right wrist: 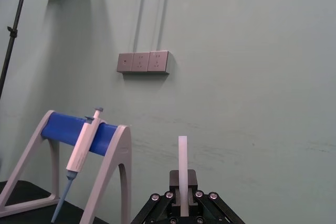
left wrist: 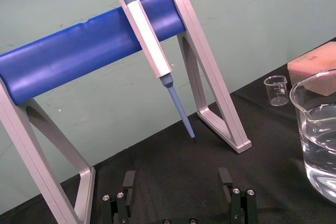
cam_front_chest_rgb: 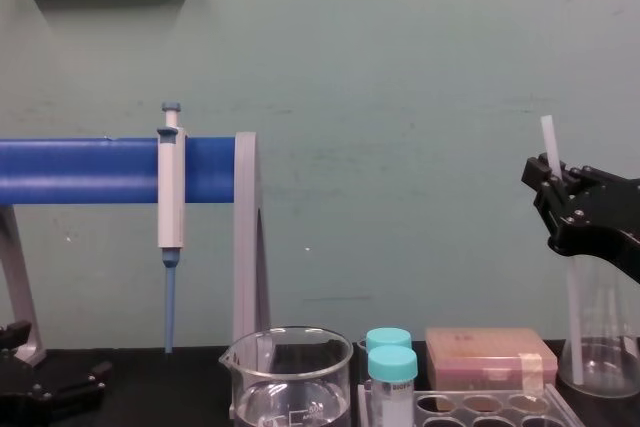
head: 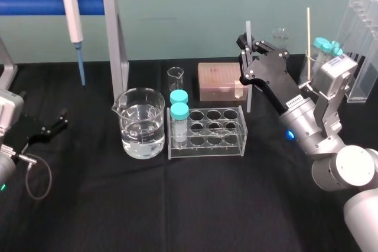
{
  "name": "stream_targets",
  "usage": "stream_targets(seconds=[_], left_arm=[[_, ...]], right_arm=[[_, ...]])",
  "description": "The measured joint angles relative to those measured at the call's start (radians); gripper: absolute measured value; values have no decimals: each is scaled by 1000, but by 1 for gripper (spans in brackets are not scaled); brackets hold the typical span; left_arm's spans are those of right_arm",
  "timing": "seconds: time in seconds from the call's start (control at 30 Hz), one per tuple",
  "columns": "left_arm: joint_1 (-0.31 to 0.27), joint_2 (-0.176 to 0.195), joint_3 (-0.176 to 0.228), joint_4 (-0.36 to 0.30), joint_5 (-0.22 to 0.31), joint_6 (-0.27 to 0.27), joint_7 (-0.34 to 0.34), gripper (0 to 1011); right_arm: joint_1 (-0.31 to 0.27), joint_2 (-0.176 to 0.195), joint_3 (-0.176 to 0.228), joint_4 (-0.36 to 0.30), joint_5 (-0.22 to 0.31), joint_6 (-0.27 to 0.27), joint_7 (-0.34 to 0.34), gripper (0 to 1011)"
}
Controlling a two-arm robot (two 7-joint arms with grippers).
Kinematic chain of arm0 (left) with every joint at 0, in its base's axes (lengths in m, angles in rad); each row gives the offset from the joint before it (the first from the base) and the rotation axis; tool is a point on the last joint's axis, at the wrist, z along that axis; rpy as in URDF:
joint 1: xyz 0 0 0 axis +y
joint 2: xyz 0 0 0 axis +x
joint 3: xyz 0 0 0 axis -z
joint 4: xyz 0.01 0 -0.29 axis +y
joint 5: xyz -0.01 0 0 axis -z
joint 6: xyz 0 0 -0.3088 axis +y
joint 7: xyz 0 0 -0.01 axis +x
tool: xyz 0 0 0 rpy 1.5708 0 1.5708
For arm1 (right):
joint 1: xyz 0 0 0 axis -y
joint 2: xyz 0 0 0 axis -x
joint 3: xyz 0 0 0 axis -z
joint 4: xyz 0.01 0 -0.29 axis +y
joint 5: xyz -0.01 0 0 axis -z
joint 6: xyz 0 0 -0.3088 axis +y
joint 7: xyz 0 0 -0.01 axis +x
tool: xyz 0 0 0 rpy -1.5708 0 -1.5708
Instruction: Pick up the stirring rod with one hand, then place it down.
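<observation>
Upright stirring rod (head: 248,30) in right pincer (head: 250,49)

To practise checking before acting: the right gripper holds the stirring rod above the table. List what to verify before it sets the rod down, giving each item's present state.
1. Grip: right gripper shut on the stirring rod: ok.
2. Rod near upright in the chest view: ok.
3. Rod's lower end off the table: cannot tell.
4. Side clearance: test tube rack and pink box stand close by the lower end: not ok.
5. Bare black cloth in front of the rack for landing: ok.
6. Left gripper open, parked at the table's left, far from the rod: ok.
</observation>
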Motion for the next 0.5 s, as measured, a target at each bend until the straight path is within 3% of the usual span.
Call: stream_targets(seconds=[0.5], left_arm=[[0, 0, 0, 0, 0, 0, 0, 1000]], right_arm=[[3, 1, -2, 3, 3, -4, 1, 66]])
